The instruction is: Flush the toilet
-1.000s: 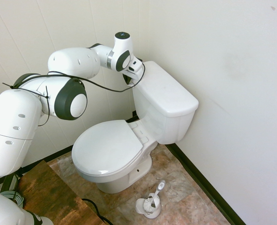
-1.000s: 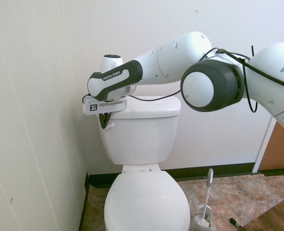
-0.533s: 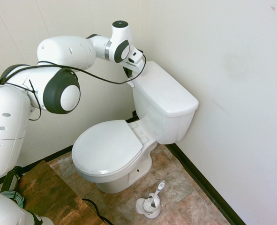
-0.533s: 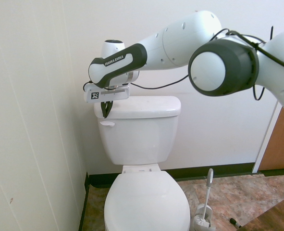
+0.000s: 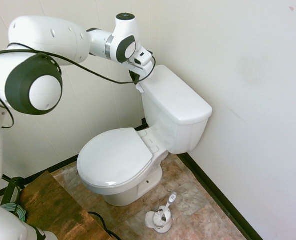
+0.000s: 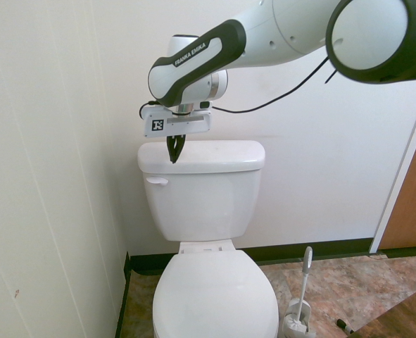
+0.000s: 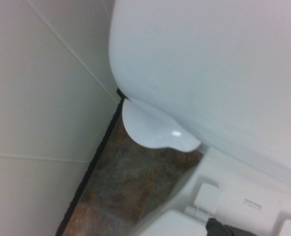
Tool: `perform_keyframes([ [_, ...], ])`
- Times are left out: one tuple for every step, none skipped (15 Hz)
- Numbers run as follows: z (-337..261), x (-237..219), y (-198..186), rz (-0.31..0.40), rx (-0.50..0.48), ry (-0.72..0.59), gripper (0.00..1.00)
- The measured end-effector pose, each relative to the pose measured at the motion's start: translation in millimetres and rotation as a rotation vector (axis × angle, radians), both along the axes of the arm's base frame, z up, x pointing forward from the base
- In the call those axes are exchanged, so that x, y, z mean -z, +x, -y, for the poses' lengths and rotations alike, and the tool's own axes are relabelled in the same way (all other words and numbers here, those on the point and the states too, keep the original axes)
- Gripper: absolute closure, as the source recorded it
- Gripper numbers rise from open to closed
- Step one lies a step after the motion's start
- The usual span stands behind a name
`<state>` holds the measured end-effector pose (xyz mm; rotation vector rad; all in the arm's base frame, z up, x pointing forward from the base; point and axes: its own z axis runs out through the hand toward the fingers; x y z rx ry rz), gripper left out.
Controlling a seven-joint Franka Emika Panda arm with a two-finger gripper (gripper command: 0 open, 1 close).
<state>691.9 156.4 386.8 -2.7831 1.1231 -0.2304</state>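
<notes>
Taking the middle of the tank in the second exterior view as the clock's centre, found panelled wall (image 6: 46,169) at nine o'clock. Just past nine, on the tank's front, saw the flush lever (image 6: 157,181), roughly level and free of contact. Between ten and eleven, made out the pincer (image 6: 173,161), closed and empty, near the tank lid (image 6: 215,155) and above the lever, pointing down. Placed the toilet (image 6: 200,204) mid-view, against the back wall (image 6: 320,190), with seat lid (image 6: 216,299) down at six o'clock. Toward five, noticed the toilet brush (image 6: 297,320) in its holder, irrelevant to the job. Could not confirm any flush, with the bowl covered; judged only retreat left if already pressed, otherwise lowering onto the lever and pushing down.
</notes>
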Motion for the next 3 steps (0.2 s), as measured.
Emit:
perform_keyframes([
  [8.2, 4.0, -9.2, -0.013, 0.007, -0.001, 1.00],
  [16.4, 10.6, -18.4, -0.024, 0.010, 0.001, 1.00],
  [22.7, 18.7, -27.0, -0.036, 0.011, 0.006, 1.00],
])
